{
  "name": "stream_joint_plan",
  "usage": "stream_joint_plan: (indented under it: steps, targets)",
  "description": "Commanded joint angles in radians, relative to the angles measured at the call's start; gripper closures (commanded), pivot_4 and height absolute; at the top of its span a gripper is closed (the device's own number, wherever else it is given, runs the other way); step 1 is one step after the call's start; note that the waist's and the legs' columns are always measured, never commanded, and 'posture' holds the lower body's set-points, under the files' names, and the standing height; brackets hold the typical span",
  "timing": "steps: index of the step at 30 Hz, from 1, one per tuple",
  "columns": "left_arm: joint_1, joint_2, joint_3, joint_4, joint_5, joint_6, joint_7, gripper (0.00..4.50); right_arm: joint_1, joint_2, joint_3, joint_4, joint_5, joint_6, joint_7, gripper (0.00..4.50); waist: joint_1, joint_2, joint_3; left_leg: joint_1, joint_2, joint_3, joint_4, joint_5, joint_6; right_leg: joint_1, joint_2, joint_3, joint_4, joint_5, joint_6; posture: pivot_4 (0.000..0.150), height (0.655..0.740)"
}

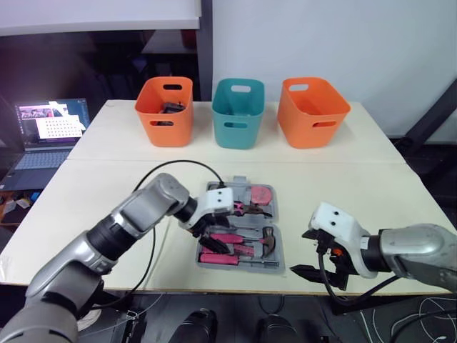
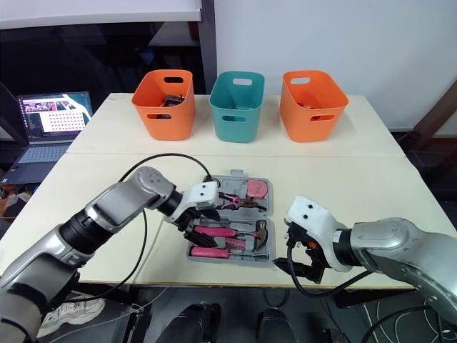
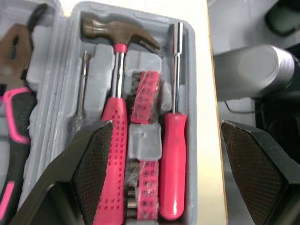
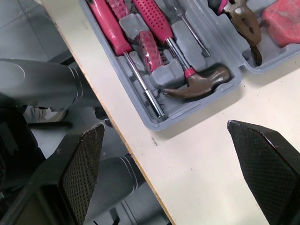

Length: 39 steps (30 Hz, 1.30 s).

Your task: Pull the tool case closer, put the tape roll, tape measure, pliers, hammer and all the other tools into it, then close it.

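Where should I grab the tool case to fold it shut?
Probably the near half's front rim, approached from the table's front side by the right gripper, which hangs open beside it. The tool case lies open flat with its hinge across the middle, and that rim runs right along the table edge.

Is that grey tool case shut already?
No, the tool case lies open, with the hammer and a pink-handled screwdriver showing in its tray.

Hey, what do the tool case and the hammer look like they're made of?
Tool case: likely molded plastic, matte grey, judging by its shaped recesses. Hammer: dull dark metal-looking head, shiny steel-like neck, pink dotted grip, probably rubber or plastic.
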Motion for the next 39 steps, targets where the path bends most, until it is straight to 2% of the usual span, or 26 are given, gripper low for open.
stream_joint_plan:
  steps: [1, 3, 7, 8, 12, 16, 25, 30, 39]
  targets:
    - [0.060, -0.001, 0.084, 0.034, -0.015, -0.170, -0.031, 1.18, -0.018, -0.024, -0.001, 0.004, -0.018, -0.033, 0.025, 0.00, 0.001, 0.000, 0.000, 0.000, 0.000, 0.000, 0.000, 0.000, 0.000, 0.000, 0.000, 0.000, 0.000, 0.000, 0.000, 0.150, 0.7400]
    - [0.109, -0.024, 0.126, 0.061, -0.044, -0.237, -0.051, 1.94, -0.031, -0.027, 0.012, 0.009, -0.023, -0.040, 0.032, 0.00, 0.001, 0.000, 0.000, 0.000, 0.000, 0.000, 0.000, 0.000, 0.000, 0.000, -0.001, 0.000, -0.001, 0.000, 0.000, 0.150, 0.7400]
    - [0.166, -0.085, 0.167, 0.121, -0.035, -0.379, -0.043, 4.05, -0.047, -0.030, 0.031, 0.016, -0.034, -0.050, 0.042, 0.00, 0.001, 0.000, 0.000, 0.000, 0.000, 0.000, 0.000, 0.000, 0.000, 0.000, -0.002, 0.000, -0.001, 0.000, 0.000, 0.150, 0.7400]
    - [0.181, -0.098, 0.172, 0.138, -0.031, -0.418, -0.049, 4.44, -0.055, -0.029, 0.037, 0.018, -0.036, -0.051, 0.042, 0.00, 0.001, 0.000, 0.000, 0.000, 0.000, 0.001, 0.000, 0.000, 0.000, 0.000, -0.002, 0.000, -0.001, 0.000, 0.000, 0.150, 0.7400]
    - [0.219, -0.124, 0.154, 0.193, 0.026, -0.550, -0.050, 4.44, -0.069, -0.031, 0.048, 0.020, -0.041, -0.052, 0.048, 0.00, -0.001, 0.000, 0.000, 0.000, 0.000, 0.001, -0.001, 0.000, 0.000, -0.001, -0.003, -0.001, -0.001, 0.000, 0.000, 0.150, 0.7400]
    - [0.232, -0.151, 0.139, 0.221, 0.057, -0.572, -0.050, 4.44, -0.073, -0.032, 0.053, 0.022, -0.051, -0.055, 0.055, 0.00, 0.001, 0.000, 0.000, 0.000, 0.000, 0.001, -0.001, 0.000, 0.000, -0.001, -0.003, -0.001, 0.000, 0.000, 0.000, 0.150, 0.7400]
    - [0.279, -0.181, 0.043, 0.394, 0.233, -0.771, -0.041, 4.44, -0.074, -0.037, 0.045, 0.018, -0.055, -0.047, 0.060, 0.00, 0.001, 0.001, 0.000, 0.000, -0.001, 0.001, -0.001, 0.000, 0.000, -0.001, -0.003, -0.001, 0.000, 0.000, 0.000, 0.150, 0.7400]
    - [0.278, -0.202, 0.055, 0.432, 0.247, -0.783, -0.023, 4.44, -0.064, -0.044, 0.034, 0.013, -0.056, -0.041, 0.059, 0.00, 0.001, 0.003, -0.002, 0.001, -0.001, 0.001, -0.001, -0.001, 0.001, 0.000, -0.003, -0.001, -0.001, 0.000, 0.000, 0.150, 0.7400]
    - [0.202, -0.268, 0.161, 0.466, 0.144, -0.710, -0.037, 4.44, -0.064, -0.037, 0.036, 0.017, -0.056, -0.049, 0.057, 0.00, 0.000, 0.004, -0.002, 0.000, -0.001, 0.001, 0.000, -0.001, 0.001, 0.000, -0.002, -0.001, 0.000, 0.000, 0.001, 0.150, 0.7400]
